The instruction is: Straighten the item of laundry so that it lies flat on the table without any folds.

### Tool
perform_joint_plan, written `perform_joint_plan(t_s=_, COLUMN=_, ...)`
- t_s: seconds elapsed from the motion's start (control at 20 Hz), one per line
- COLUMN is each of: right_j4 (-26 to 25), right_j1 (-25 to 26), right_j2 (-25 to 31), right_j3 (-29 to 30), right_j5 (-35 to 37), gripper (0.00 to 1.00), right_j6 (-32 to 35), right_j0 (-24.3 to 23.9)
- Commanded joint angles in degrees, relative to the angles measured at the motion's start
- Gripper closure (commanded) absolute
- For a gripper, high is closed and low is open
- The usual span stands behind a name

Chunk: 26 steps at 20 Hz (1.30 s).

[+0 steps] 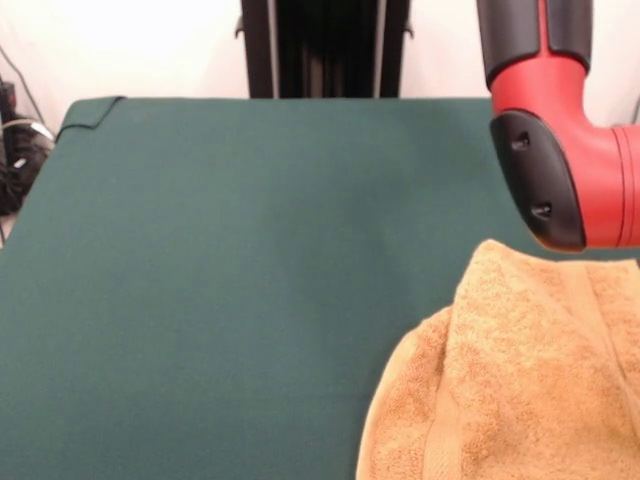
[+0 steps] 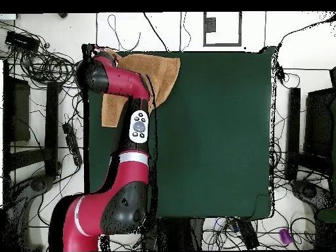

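Note:
The orange-tan towel lies bunched at the front view's lower right, with a raised fold on its left side and a flat woven band running down it. In the overhead view the towel sits at the top-left corner of the dark green table, partly under the arm. The red arm reaches over it, and its wrist hangs above the towel in the front view. The gripper is at the towel's near-right corner by the table edge; its state is hidden.
The green table stretches left of the towel. The black pedestal stands at the far side. Cables lie off the table's left edge. The table cloth's corner is turned over.

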Motion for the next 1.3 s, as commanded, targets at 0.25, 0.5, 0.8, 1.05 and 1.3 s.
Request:
perform_joint_plan(t_s=0.25, right_j4=-5.96, right_j1=-3.97, right_j2=4.56, right_j3=14.51, right_j5=17.88, gripper=0.0, right_j6=2.1, right_j0=0.44)
perform_joint_plan(t_s=0.5, right_j4=-8.49, right_j1=-12.76, right_j2=4.28, right_j3=21.08, right_j5=23.71, gripper=0.0, right_j6=1.46, right_j0=0.33)
perform_joint_plan(t_s=0.8, right_j4=-12.12, right_j1=-16.51, right_j2=5.93, right_j3=23.13, right_j5=27.03, gripper=0.0, right_j6=-0.21, right_j0=-0.9)
perform_joint_plan(t_s=1.05, right_j4=-13.56, right_j1=-21.87, right_j2=8.01, right_j3=27.74, right_j5=29.52, gripper=0.0, right_j6=-2.26, right_j0=-2.4)
perform_joint_plan(t_s=1.3, right_j4=-15.48, right_j1=-24.73, right_j2=10.61, right_j3=31.11, right_j5=28.92, gripper=0.0, right_j6=-4.88, right_j0=-4.16)
